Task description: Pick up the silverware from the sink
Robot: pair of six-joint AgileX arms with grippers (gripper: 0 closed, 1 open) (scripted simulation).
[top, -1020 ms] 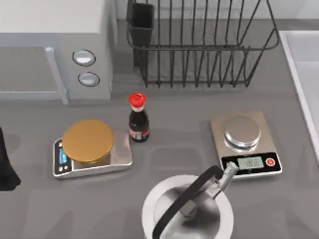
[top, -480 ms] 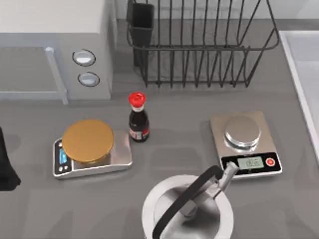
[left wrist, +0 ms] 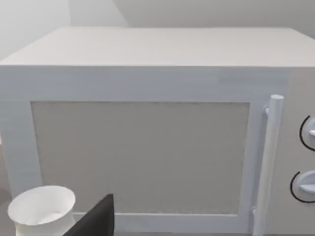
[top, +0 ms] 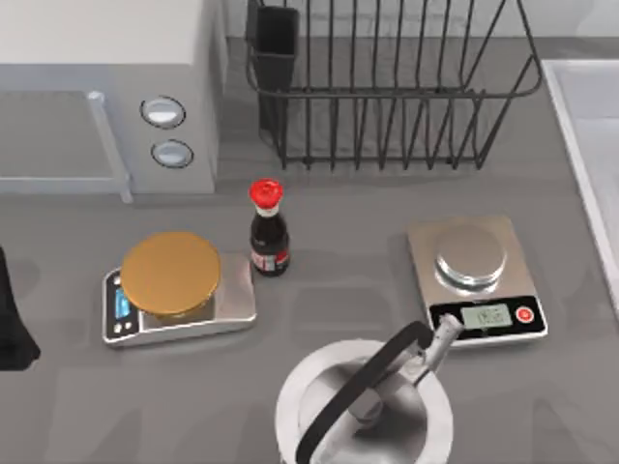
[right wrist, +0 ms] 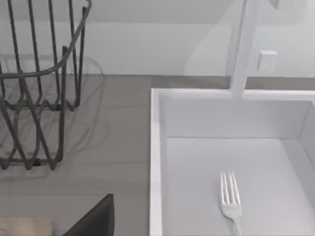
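**Fork at rest in the basin**

The silverware — a fork, tines pointing toward the far wall — lies flat on the floor of the sink, untouched. The sink sits at the bench's right edge, beside the wire dish rack. Whether either end effector is open or closed cannot be told.

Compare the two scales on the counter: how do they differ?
The left scale carries a flat gold round platter; the right scale has a silver round platter. The left scale's display sits on its left end and glows blue; the right scale's display faces the counter's near edge, grey, with a red button beside it. Both have flat silver rectangular bodies, and nothing rests on either.
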